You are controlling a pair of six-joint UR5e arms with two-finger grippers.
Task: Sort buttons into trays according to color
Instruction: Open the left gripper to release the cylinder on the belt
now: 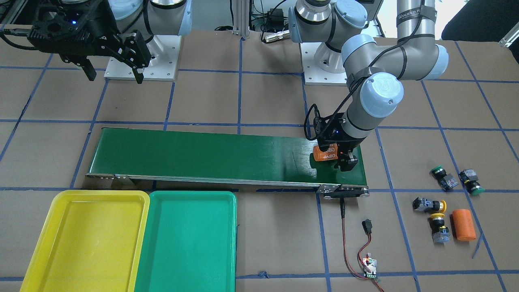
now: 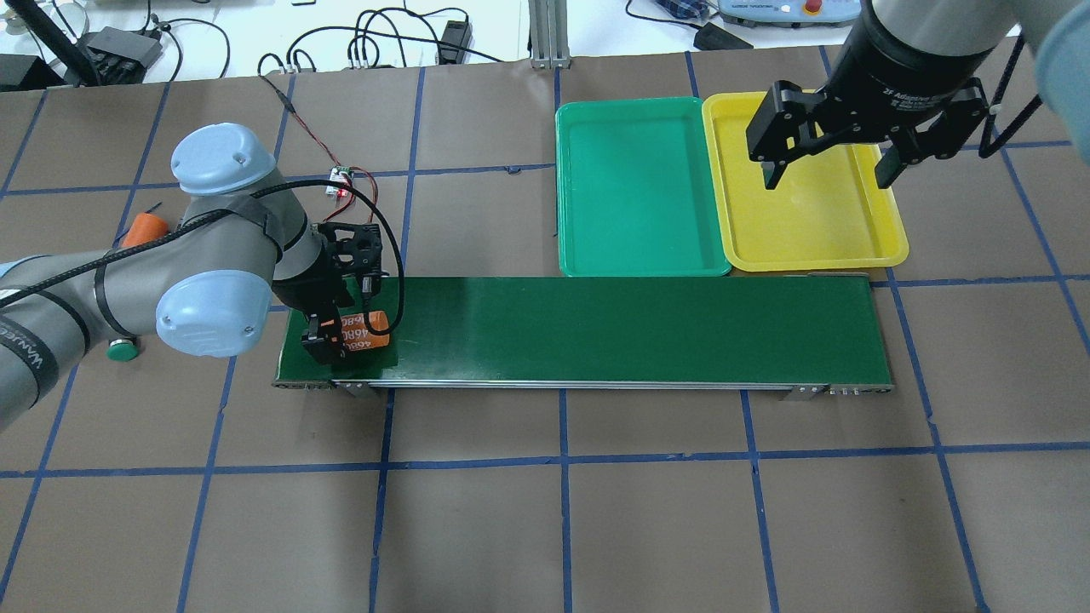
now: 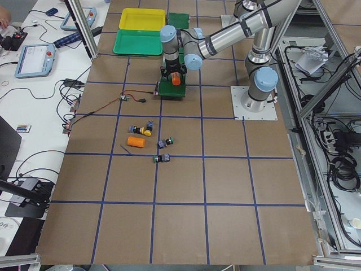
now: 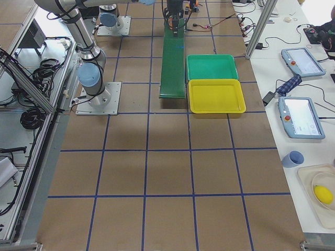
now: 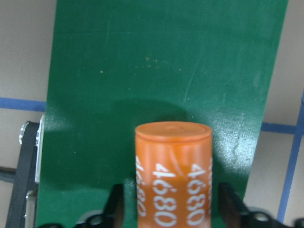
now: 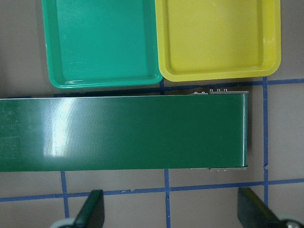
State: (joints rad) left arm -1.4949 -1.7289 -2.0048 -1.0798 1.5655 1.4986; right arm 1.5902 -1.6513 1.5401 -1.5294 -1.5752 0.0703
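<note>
My right gripper (image 2: 828, 174) hangs spread, with the yellow tray (image 2: 886, 247) and green tray (image 2: 566, 196) side by side ahead of it. My left gripper (image 1: 344, 164) straddles the orange 4680 cylinder (image 5: 173, 175); it is not pinching it. The four buttons (image 1: 438, 227) lie on the bench off to its side.

We see a tabletop (image 1: 263, 243) of matt brown paper, lined with blue tape (image 1: 240, 101). The belt (image 1: 211, 154) is smooth with a soft sheen and fine scratches; its rail (image 2: 596, 386) is bare metal. The yellow tray (image 1: 89, 239) and green tray (image 1: 186, 243) look like smooth, glossy plastic. The cylinder (image 5: 173, 156) is shiny. The arm tubes (image 1: 413, 24) are dull silver metal, with matt plastic caps (image 2: 223, 156).
</note>
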